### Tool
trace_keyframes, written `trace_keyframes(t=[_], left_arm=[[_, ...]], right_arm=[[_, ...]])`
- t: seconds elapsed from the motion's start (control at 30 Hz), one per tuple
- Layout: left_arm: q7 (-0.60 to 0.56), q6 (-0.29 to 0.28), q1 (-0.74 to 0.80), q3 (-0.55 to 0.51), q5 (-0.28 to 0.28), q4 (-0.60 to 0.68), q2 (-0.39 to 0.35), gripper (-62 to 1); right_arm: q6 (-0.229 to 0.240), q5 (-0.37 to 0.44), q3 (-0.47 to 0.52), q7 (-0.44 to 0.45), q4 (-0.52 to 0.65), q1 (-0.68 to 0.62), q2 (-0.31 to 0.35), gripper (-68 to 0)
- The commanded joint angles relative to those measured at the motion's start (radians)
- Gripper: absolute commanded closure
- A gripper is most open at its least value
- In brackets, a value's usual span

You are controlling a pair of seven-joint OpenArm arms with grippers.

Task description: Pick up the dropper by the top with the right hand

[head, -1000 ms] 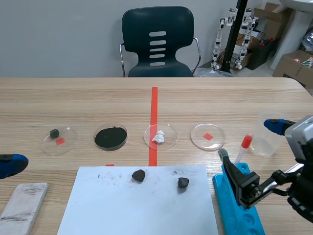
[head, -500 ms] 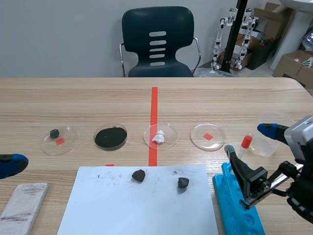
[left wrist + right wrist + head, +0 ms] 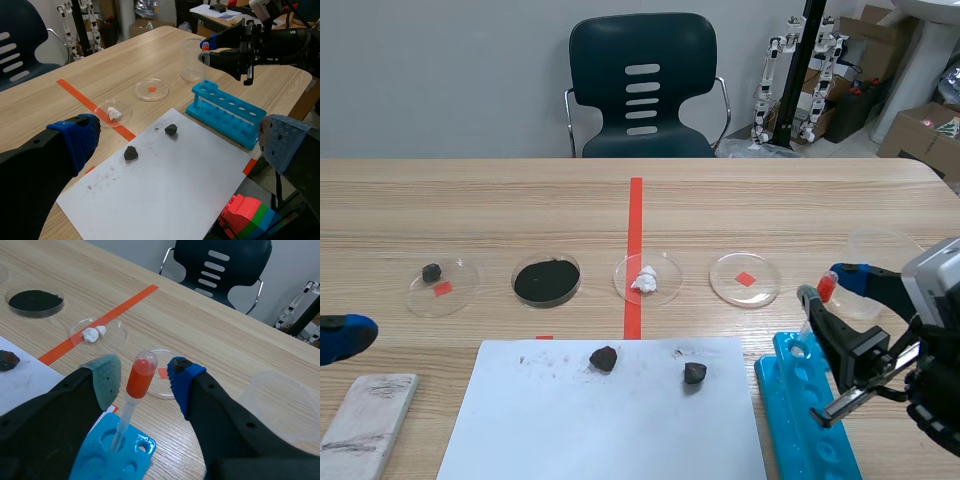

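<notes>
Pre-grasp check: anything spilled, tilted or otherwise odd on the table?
Two small things. The dropper appears to lean in the blue rack rather than standing straight. The white paper carries dark smudges and specks around the two dark rocks. Nothing looks tipped over or spilled.

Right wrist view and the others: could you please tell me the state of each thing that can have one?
dropper, upright in the rack, ungripped.
right pincer, open, flanking the dropper's bulb.
left pincer, open, empty.
rack, flat, holding only the dropper.
beaker, upright, looks empty.
powder dish, filled with black powder.
white-lump dish, holding white lumps.
stone dish, holding one dark stone.
</notes>
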Motion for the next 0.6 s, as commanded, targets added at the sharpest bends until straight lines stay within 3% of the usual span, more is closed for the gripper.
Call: trace_keyframes(t=[0.0, 0.33, 0.57], left_arm=[[-0.018, 0.002, -0.003, -0.006, -0.011, 0.007, 0.002, -62.3], [-0.018, 0.002, -0.003, -0.006, -0.011, 0.007, 0.002, -62.3], [-0.018, 0.002, -0.003, -0.006, -0.011, 0.007, 0.002, -62.3]], right_arm=[[0.000, 0.011, 0.003, 0.014, 0.012, 0.014, 0.000, -17.0], [0.000, 0.011, 0.003, 0.014, 0.012, 0.014, 0.000, -1.0], [-0.001, 0.011, 0.003, 0.015, 0.012, 0.014, 0.000, -0.9]])
